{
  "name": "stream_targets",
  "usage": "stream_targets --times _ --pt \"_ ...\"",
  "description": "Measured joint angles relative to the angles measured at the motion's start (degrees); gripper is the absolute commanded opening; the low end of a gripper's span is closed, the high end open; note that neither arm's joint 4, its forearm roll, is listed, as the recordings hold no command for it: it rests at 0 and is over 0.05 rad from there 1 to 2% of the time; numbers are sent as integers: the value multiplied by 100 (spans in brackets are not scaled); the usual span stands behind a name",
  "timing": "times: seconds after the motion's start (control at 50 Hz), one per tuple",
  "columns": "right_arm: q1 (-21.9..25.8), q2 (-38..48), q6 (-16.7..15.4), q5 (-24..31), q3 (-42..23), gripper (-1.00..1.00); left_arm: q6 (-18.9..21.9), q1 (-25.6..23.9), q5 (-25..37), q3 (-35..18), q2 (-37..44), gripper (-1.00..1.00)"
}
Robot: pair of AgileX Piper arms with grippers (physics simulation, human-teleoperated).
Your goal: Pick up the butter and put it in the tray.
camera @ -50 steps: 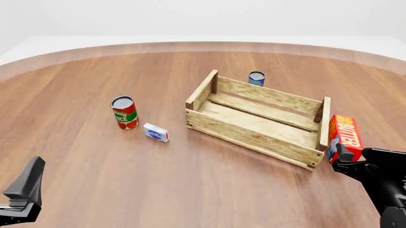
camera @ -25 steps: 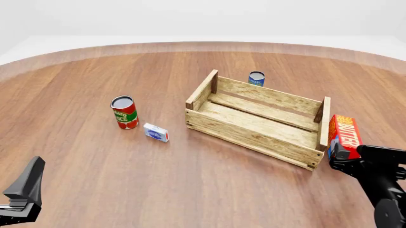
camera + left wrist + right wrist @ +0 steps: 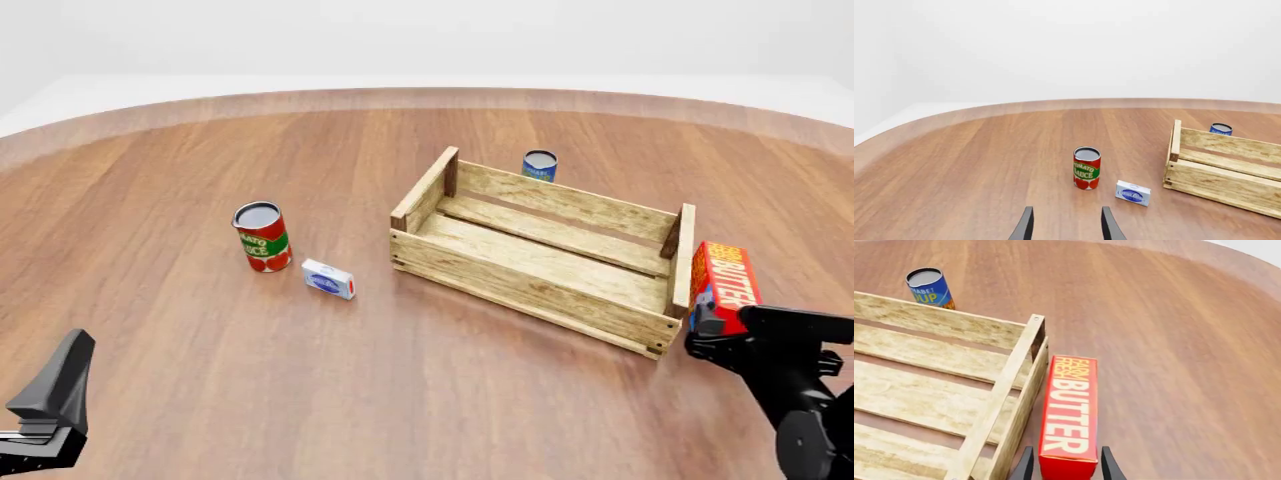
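Observation:
The butter (image 3: pixel 726 283) is a red carton with white lettering that stands on the table against the outside of the tray's right end. The tray (image 3: pixel 531 283) is a slatted wooden crate with nothing in it. My right gripper (image 3: pixel 715 334) is at the carton's near end. In the right wrist view the butter (image 3: pixel 1069 412) sits between the two fingers of my right gripper (image 3: pixel 1067 466), which is open, with a thin gap on each side. Far from both, my left gripper (image 3: pixel 51 398) hangs open at the near left, and it is seen open and holding nothing (image 3: pixel 1066 227) in its wrist view.
A red-and-green tomato can (image 3: pixel 263 238) and a small white-and-blue box (image 3: pixel 328 279) stand left of the tray. A blue can (image 3: pixel 539 165) stands just behind the tray's far wall. The tray's end rail (image 3: pixel 1002 402) runs right beside the butter.
My right arm has swung lower and closer in, bringing its fingers around the butter's near end. The butter, the tray and the left arm have stayed put.

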Motion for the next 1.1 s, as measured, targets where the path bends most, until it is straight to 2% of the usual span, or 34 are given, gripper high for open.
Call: stream_targets --times 0.46,0.48,0.88,1.1 --pt "41 309 1 -1 -162 100 0 0 0 0 0 100" --pt "39 314 1 -1 -166 -100 0 0 0 0 0 100" --pt "-5 218 -87 18 -97 -100 0 0 0 0 0 100" --pt "-25 -186 -73 118 61 -100 0 0 0 0 0 100"
